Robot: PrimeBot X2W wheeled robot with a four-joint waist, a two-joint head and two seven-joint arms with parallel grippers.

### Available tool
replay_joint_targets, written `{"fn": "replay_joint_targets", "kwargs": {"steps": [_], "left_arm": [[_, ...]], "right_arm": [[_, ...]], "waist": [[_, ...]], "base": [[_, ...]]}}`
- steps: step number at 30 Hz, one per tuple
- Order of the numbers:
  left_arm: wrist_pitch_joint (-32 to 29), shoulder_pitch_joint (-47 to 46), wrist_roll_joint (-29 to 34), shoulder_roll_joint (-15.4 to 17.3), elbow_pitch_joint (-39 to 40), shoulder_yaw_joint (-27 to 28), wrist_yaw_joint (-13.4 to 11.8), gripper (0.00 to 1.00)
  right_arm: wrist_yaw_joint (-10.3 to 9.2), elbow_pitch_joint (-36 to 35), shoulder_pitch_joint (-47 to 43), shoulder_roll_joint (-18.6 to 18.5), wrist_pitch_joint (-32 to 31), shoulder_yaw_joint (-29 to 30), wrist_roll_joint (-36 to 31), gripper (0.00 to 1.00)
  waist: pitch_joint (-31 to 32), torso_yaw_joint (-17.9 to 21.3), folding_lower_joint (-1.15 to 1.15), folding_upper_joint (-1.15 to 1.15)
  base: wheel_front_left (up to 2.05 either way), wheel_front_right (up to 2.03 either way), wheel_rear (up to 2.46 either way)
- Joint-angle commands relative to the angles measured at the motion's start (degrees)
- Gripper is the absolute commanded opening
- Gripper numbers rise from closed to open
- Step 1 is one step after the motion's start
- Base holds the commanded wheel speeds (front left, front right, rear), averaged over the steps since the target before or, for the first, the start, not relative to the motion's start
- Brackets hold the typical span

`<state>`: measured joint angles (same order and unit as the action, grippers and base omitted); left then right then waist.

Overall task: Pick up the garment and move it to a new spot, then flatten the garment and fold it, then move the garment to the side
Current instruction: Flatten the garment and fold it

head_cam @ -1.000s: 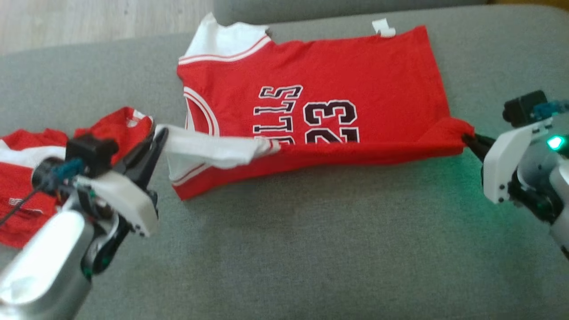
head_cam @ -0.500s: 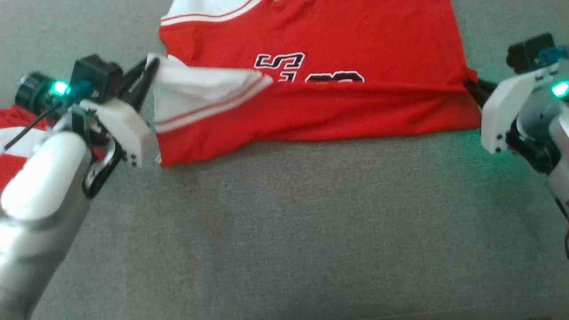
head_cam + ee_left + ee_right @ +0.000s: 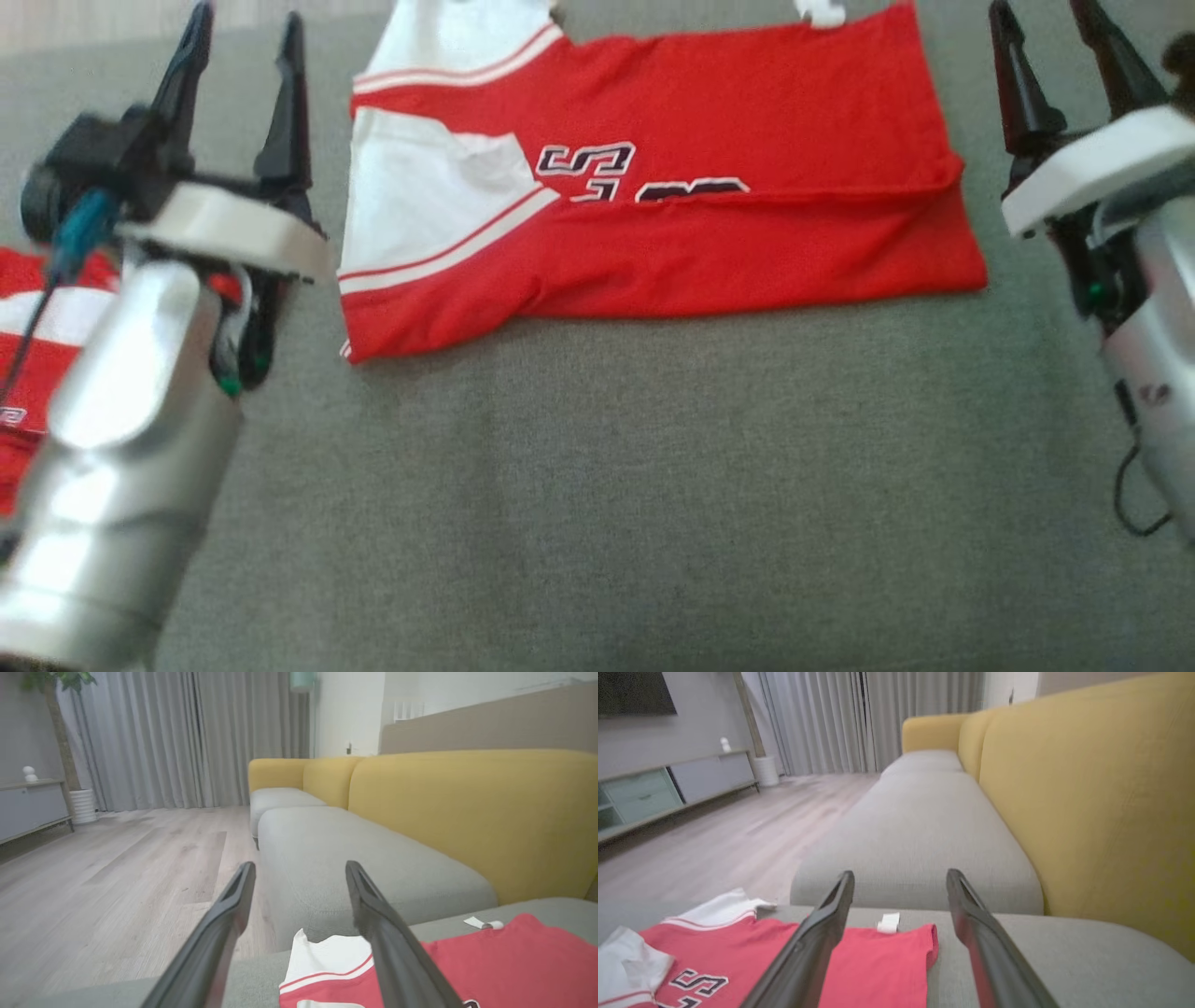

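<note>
The garment [image 3: 747, 243] is a red jersey with white sleeves and dark lettering. It lies on the grey cushion with its near half folded back over the print, so just the tops of the letters show. My left gripper [image 3: 247, 23] stands open just left of its sleeve end, with nothing between the fingers. My right gripper [image 3: 1041, 14] is open just right of its hem end, also holding nothing. The left wrist view has my left gripper [image 3: 300, 865] above the white sleeve of the garment [image 3: 514, 961]. The right wrist view has my right gripper [image 3: 901, 872] above the garment [image 3: 878, 956].
A second red and white garment [image 3: 19, 373] lies bunched at the left edge behind my left arm. The grey seat cushion [image 3: 607, 513] stretches toward me. A yellow backrest [image 3: 467, 812] runs along the sofa, with wooden floor [image 3: 117, 868] beyond the cushion edge.
Both grippers have let go of the jersey's near corners and opened, swinging their fingers away from it. The folded half now lies flat. The camera has also shifted.
</note>
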<state>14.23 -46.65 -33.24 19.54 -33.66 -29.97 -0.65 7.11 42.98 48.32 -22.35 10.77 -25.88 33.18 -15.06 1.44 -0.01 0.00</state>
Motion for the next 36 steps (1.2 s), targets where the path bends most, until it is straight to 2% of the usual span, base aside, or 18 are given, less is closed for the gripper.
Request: {"fn": "replay_joint_targets", "kwargs": {"steps": [1,6,10,16,18,22,27,36], "left_arm": [[0.47,0.0,-0.22,1.7,1.91,2.62,-0.62,1.0],[0.73,10.03,1.78,-0.56,12.45,9.04,-3.87,1.0],[0.75,20.09,3.6,-3.83,18.7,12.93,-5.17,1.0],[0.76,31.76,8.67,-8.4,21.93,15.25,-4.71,1.0],[0.76,35.14,9.89,-11.11,22.21,16.63,-4.07,1.0],[0.76,37.09,11.33,-13.12,21.36,18.93,-3.44,1.0],[0.76,35.9,13.06,-13.69,18.19,20.28,-2.16,1.0],[-3.28,28.44,13.32,-13.17,4.98,19.47,-1.62,1.0]], "right_arm": [[0.37,-1.26,-1.46,0.19,1.0,0.34,-0.77,1.0],[0.37,-4.78,-7.96,4.52,4.06,8.25,-6.33,1.0],[0.37,-12.23,-16.49,9.29,4.19,16.01,-12.41,1.0],[0.37,-19.9,-30.85,16.78,4.21,22.55,-20.42,1.0],[0.37,-21.28,-35.84,18.54,4.22,23.96,-22.71,1.0],[0.37,-22.46,-38.29,19.29,4.22,24.07,-24.53,1.0],[0.37,-23.9,-37.04,19.44,4.22,23.99,-25.09,1.0],[0.37,-24.79,-34.37,19.46,3.32,22.64,-25.89,1.0]], "waist": [[1.63,0.02,0.01,0.0],[5.1,0.1,0.01,0.0],[7.56,0.27,0.01,0.0],[10.37,0.2,0.01,0.0],[10.67,0.38,0.01,0.0],[10.16,0.88,0.01,0.0],[8.96,1.43,0.01,0.0],[5.89,2.72,0.01,0.0]], "base": [[0.0,0.0,0.0],[0.0,0.0,0.0],[0.0,0.0,0.0],[0.0,0.0,0.0],[0.0,0.0,0.0],[0.0,0.0,0.0],[0.0,0.0,0.0],[0.0,0.0,0.0]]}}
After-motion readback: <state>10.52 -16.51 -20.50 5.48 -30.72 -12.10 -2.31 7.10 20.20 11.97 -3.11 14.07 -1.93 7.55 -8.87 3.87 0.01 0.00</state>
